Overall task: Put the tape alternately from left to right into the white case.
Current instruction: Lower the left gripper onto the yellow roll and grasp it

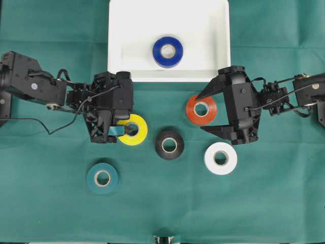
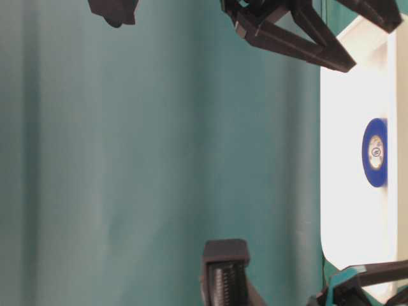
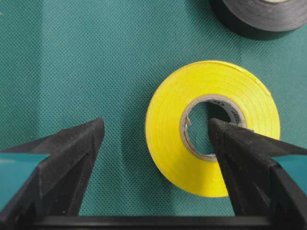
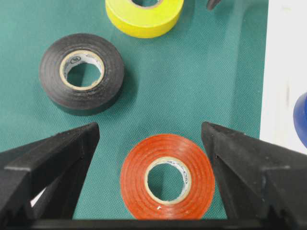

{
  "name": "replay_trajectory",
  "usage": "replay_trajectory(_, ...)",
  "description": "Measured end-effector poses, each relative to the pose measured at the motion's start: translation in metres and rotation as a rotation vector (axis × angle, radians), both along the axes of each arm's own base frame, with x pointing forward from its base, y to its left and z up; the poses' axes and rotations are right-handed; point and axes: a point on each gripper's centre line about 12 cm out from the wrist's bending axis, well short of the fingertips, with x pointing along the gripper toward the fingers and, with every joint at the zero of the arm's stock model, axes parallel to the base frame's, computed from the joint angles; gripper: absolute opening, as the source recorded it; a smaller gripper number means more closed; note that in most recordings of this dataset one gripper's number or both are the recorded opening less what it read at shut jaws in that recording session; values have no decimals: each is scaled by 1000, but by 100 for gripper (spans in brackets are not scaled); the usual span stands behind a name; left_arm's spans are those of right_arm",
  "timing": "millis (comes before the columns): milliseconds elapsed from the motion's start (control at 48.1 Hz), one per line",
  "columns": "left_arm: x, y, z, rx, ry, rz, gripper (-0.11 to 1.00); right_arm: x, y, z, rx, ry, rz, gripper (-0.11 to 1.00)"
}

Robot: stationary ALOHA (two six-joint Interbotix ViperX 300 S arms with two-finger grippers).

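With our left gripper [image 3: 156,143] spread wide, one finger in the core of the glossy yellow tape roll [image 3: 211,127] at seven o'clock from the shallow white plastic case [image 1: 118,30], an off-centre pinch could flip it, while our right gripper [image 4: 151,139] gapes around the red roll [image 4: 167,176].

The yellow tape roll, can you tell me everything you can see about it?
The yellow tape roll is a glossy doughnut-shaped ring with a pale cardboard core that has dark print inside. It lies flat on the green cloth, outside the white case, with the black roll just to its right in the overhead view. The left gripper is open over it: one finger reaches into the core hole, the other stands on the cloth outside the ring. Whether a finger touches it I cannot tell.
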Motion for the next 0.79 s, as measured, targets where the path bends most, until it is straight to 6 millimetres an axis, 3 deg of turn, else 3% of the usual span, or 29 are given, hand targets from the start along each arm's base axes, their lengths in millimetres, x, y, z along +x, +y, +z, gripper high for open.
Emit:
replay_trajectory(457, 4, 0, -10, 1, 25, 1, 89, 0, -1, 0, 0, 0, -2, 80)
replay_trajectory(541, 4, 0, -9, 3, 23, -1, 78, 0, -1, 0, 1, 0, -3, 80)
replay_trajectory(728, 5, -1, -9, 6, 21, -8, 28, 0, -1, 0, 1, 0, -3, 80)
replay_trajectory(790, 5, -1, -9, 5, 21, -7, 27, 0, -1, 0, 1, 0, -3, 80)
